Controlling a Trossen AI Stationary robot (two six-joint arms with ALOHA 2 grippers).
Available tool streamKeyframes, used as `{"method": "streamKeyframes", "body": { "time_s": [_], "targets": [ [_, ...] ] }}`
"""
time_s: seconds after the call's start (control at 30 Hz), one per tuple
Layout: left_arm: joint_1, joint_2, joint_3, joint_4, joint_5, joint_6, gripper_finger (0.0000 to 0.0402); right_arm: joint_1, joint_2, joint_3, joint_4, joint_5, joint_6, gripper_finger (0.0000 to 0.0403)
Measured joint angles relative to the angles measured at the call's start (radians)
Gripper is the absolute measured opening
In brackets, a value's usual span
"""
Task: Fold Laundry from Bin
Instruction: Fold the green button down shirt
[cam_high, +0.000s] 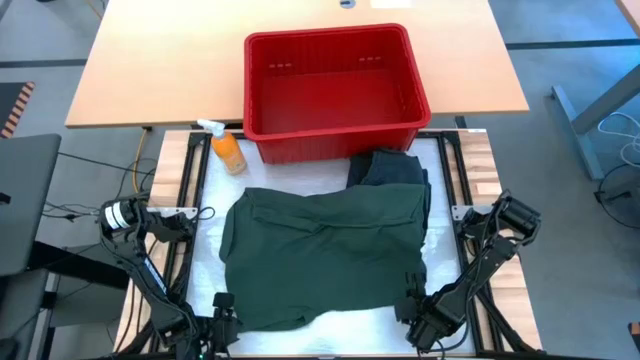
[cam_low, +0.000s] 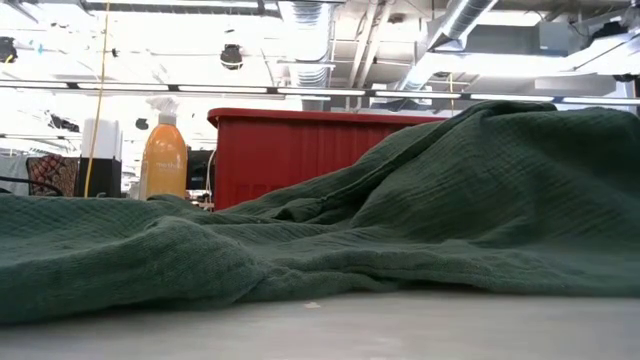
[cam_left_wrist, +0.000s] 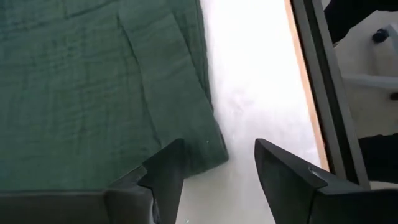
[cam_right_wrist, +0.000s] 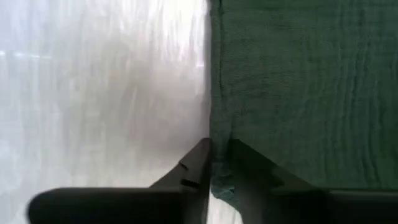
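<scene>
A dark green garment (cam_high: 320, 250) lies spread on the white table cover (cam_high: 205, 200), in front of the red bin (cam_high: 330, 140). The garment fills the low view (cam_low: 450, 200), rising toward the right. My left gripper (cam_high: 222, 306) is open at the garment's near left corner (cam_left_wrist: 208, 146). One finger (cam_left_wrist: 165, 171) stands over the cloth and the other (cam_left_wrist: 280, 168) over the bare cover. I cannot tell whether they touch the cloth. My right gripper (cam_high: 410, 300) is shut on the garment's near right part. A darker garment (cam_high: 395, 170) lies by the bin. My right gripper pinches the green garment's side edge (cam_right_wrist: 219, 146) between its two fingers (cam_right_wrist: 198, 165). It comes in low from the table's near right. One layer or several, I cannot tell. The cloth beyond the fingers (cam_right_wrist: 298, 93) lies flat.
An orange spray bottle (cam_high: 228, 150) stands left of the bin and shows in the low view (cam_low: 165, 155). A wooden table (cam_high: 150, 60) lies under and behind the bin. Bare white cover lies left of and in front of the garment (cam_high: 350, 325).
</scene>
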Motion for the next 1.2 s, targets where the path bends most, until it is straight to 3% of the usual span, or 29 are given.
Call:
{"method": "streamKeyframes", "body": {
  "time_s": [0.4, 0.5, 0.67, 0.93, 1.2],
  "targets": [
    [0.038, -0.005, -0.103, 0.103, 0.004, 0.013, 0.0189, 0.008, 0.002, -0.001, 0.020, 0.003, -0.002, 0.0011],
    [0.046, -0.004, -0.109, 0.108, 0.017, 0.030, 0.0150, 0.010, 0.002, -0.002, 0.035, 0.003, -0.002, 0.0012],
    [0.047, -0.002, -0.098, 0.108, 0.022, 0.020, 0.0020, 0.042, 0.004, 0.008, 0.041, 0.016, 0.001, 0.0013],
    [0.021, -0.013, -0.010, 0.094, 0.154, 0.064, 0.0003, 0.091, 0.010, 0.086, 0.071, -0.035, 0.077, 0.0013],
    [0.002, -0.067, 0.080, -0.196, 0.015, -0.026, 0.0001, 0.106, 0.008, 0.207, -0.058, -0.017, 0.118, 0.0013]
  ]
}}
